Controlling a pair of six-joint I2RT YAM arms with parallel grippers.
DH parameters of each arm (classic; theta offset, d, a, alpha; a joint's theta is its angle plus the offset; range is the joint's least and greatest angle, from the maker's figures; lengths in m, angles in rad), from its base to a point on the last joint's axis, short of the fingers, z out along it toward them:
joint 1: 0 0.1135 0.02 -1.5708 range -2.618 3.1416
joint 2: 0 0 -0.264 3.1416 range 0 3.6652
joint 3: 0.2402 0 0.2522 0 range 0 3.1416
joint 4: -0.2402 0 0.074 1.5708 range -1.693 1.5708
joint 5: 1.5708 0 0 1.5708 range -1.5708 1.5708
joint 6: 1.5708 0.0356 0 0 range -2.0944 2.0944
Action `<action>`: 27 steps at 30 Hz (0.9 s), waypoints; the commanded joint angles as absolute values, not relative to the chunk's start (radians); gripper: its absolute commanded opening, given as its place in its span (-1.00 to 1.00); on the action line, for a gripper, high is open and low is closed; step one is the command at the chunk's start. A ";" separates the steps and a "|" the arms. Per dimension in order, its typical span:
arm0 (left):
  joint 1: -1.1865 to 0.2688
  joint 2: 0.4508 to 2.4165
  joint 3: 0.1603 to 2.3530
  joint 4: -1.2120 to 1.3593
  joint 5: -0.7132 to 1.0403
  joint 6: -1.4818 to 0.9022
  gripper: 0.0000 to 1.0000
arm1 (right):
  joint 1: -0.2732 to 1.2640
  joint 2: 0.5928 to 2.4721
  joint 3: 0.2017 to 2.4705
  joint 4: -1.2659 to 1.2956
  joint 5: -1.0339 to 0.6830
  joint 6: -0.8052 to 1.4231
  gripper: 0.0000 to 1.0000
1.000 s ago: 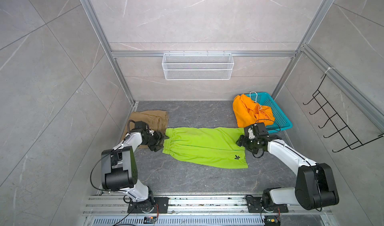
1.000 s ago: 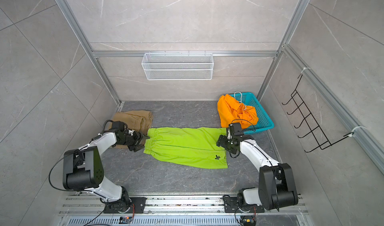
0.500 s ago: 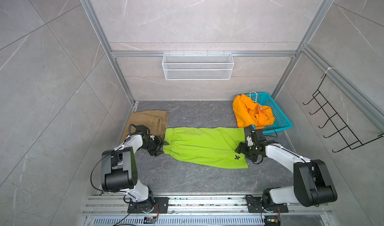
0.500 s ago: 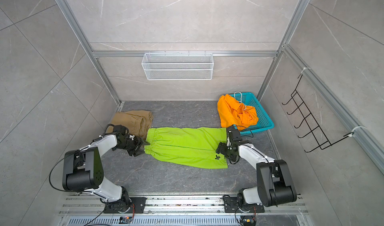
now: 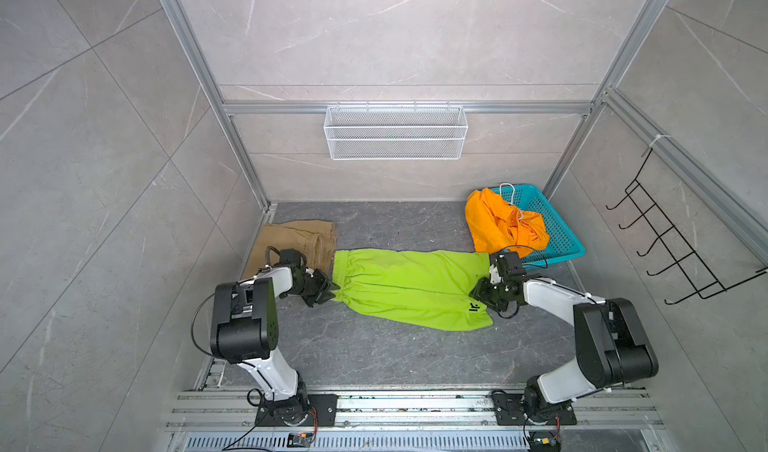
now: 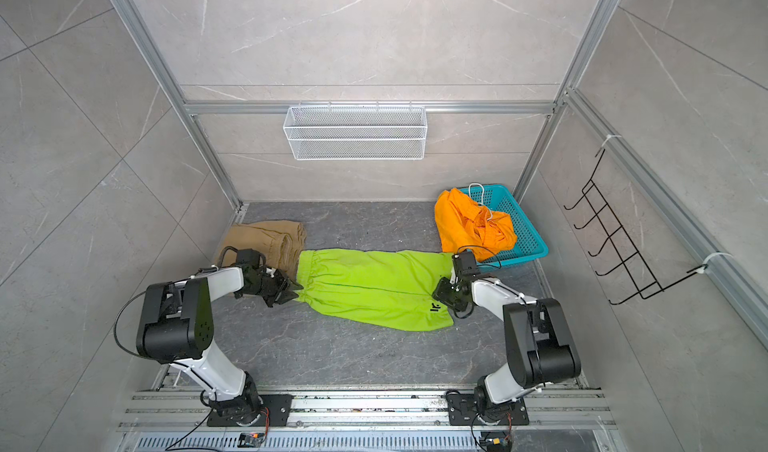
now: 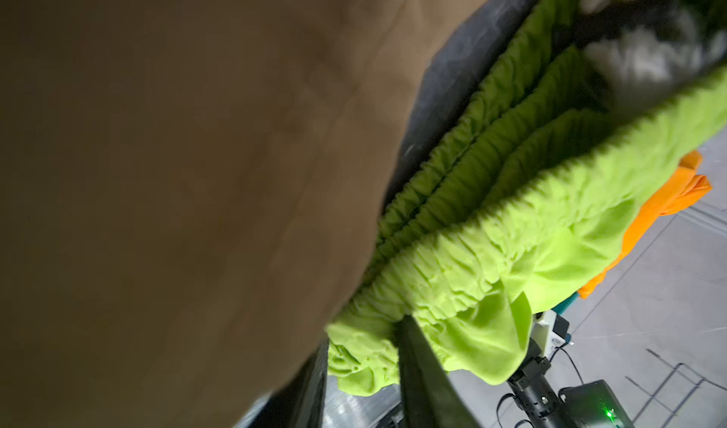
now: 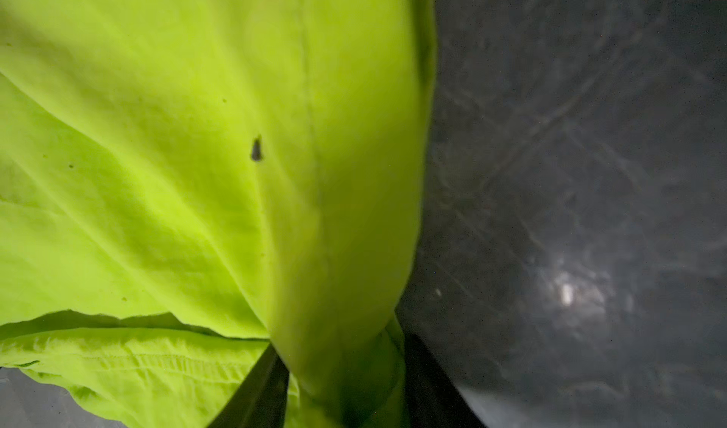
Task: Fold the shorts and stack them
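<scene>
Both arms crept inward since 1 s ago. We saw L end effector [image 5: 332, 291] & R end effector [image 5: 476, 293] gripping lime shorts [image 5: 407, 288] at opposite long-axis ends.

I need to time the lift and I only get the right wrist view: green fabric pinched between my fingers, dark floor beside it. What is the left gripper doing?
Observer: The left gripper is at the gathered waistband of the lime green shorts, the end opposite the right gripper.
Operator: Does it have fabric?
Observer: The left wrist view shows the waistband corner bunched around a finger, apparently gripped.
Operator: Anything close to that end?
Observer: The khaki shorts lie folded just beyond it, next to the waistband.
</scene>
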State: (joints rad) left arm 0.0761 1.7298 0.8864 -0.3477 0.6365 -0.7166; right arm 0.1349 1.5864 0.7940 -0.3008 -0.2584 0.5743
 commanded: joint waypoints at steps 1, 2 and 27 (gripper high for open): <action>0.066 1.772 0.916 -0.281 0.617 -0.754 -0.45 | 0.136 1.642 0.861 -0.348 -0.225 0.552 -0.04; 0.064 1.774 0.924 -0.281 0.616 -0.756 -0.46 | 0.135 1.635 0.875 -0.362 -0.221 0.549 -0.04; 0.003 1.721 0.999 -0.211 0.568 -0.799 -1.00 | 0.135 1.459 0.855 -0.478 -0.182 0.515 -0.55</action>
State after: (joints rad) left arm 0.0059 1.7786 0.9611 -0.2035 0.5770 -0.7967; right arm 0.1349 1.4940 0.8295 -0.4335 -0.1974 0.5274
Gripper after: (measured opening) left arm 0.070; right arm 0.235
